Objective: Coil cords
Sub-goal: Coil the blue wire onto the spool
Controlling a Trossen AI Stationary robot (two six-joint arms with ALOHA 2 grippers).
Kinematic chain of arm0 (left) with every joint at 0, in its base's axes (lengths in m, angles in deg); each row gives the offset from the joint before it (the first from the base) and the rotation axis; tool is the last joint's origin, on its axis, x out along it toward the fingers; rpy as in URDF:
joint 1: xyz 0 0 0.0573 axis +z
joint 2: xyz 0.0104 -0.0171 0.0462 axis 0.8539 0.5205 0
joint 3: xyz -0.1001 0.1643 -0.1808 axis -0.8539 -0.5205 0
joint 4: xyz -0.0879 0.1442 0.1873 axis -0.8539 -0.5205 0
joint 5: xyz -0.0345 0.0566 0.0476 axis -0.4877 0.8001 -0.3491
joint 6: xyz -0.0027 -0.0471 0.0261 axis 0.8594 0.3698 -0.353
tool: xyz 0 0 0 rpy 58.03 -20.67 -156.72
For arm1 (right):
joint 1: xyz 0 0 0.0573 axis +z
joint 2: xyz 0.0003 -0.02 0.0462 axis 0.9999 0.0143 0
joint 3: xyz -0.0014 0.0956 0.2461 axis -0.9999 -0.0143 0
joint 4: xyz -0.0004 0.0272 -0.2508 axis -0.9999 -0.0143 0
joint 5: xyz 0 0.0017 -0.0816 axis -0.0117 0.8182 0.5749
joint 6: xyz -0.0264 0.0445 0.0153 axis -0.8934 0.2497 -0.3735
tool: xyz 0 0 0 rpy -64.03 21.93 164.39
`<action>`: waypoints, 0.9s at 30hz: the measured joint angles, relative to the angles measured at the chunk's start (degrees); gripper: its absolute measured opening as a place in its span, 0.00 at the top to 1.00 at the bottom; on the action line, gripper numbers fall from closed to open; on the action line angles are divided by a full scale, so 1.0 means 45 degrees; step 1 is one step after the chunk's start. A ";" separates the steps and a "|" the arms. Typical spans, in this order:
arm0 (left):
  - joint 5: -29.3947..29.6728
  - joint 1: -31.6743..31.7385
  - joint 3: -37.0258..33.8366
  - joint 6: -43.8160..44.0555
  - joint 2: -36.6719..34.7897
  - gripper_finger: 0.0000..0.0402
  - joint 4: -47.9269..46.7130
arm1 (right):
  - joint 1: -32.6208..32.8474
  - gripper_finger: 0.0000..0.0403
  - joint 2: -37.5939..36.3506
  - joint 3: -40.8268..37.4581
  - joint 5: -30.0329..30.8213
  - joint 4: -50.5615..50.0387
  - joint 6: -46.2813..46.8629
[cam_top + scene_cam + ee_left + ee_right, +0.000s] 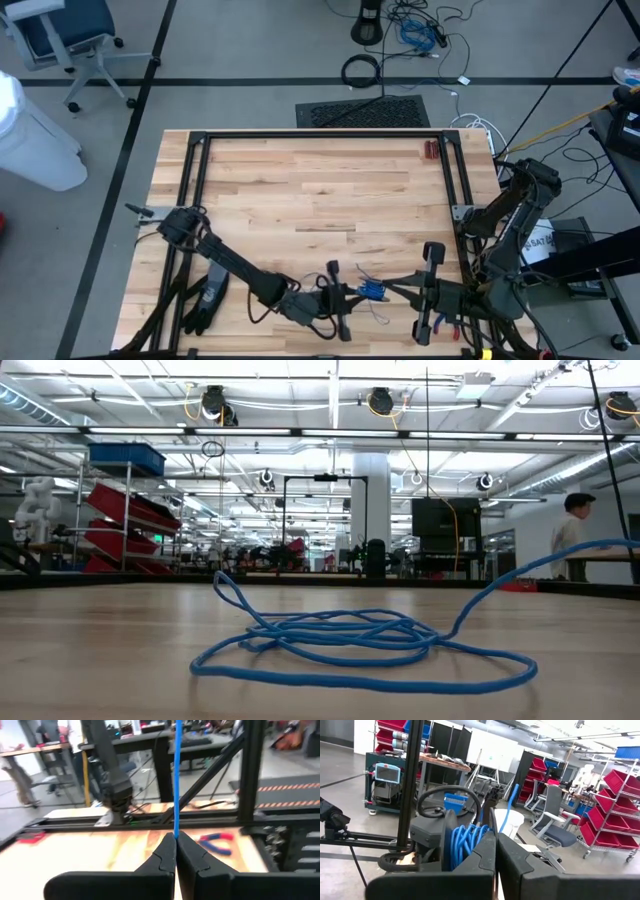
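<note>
thin blue flexible wire [365, 645] lies loosely looped, low view centre | light, limp (tangles easily) | pinched taut by closed left gripper [175, 840] | best held near its tail | right gripper [495, 840] closed on the wire too

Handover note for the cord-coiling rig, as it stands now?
Left end effector: shut on the blue cord, which runs taut away from its fingertips, near the table's front edge.
Right end effector: shut, facing the left one across the cord; it holds the cord too.
Cord: loose, uneven loops lie on the table, one end rising off to the side.
Done: cord pinched by left.
Left: a tidy coil.
</note>
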 joint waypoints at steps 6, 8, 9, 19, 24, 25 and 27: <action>0.0945 -0.0319 -0.0005 0.0078 -0.0956 0.99 -0.1841 | 0.0000 1.00 0.0000 -0.0002 -0.0015 0.0001 0.0154; 0.1359 -0.0495 -0.0005 0.0077 -0.1267 0.99 -0.2287 | 0.0000 1.00 0.0000 0.0000 -0.0015 -0.0012 0.0232; 0.1617 -0.0593 -0.0005 0.0076 -0.1409 0.99 -0.2496 | 0.0000 1.00 0.0000 0.0003 -0.0021 -0.0045 0.0301; 0.4216 -0.1497 -0.0010 0.0090 -0.2701 1.00 -0.5176 | 0.0000 1.00 0.0000 -0.0001 -0.0577 -0.0185 0.0611; 0.4791 -0.1752 -0.0015 0.0091 -0.3061 1.00 -0.5890 | 0.0000 1.00 0.0000 -0.0002 -0.1069 -0.0199 0.0816; 0.4797 -0.1813 -0.0015 0.0091 -0.3100 1.00 -0.5882 | 0.0000 1.00 0.0000 0.0001 -0.1069 -0.0211 0.0821; 0.4797 -0.1902 -0.0015 0.0086 -0.3150 1.00 -0.5902 | 0.0000 1.00 0.0000 0.0002 -0.1079 -0.0221 0.0826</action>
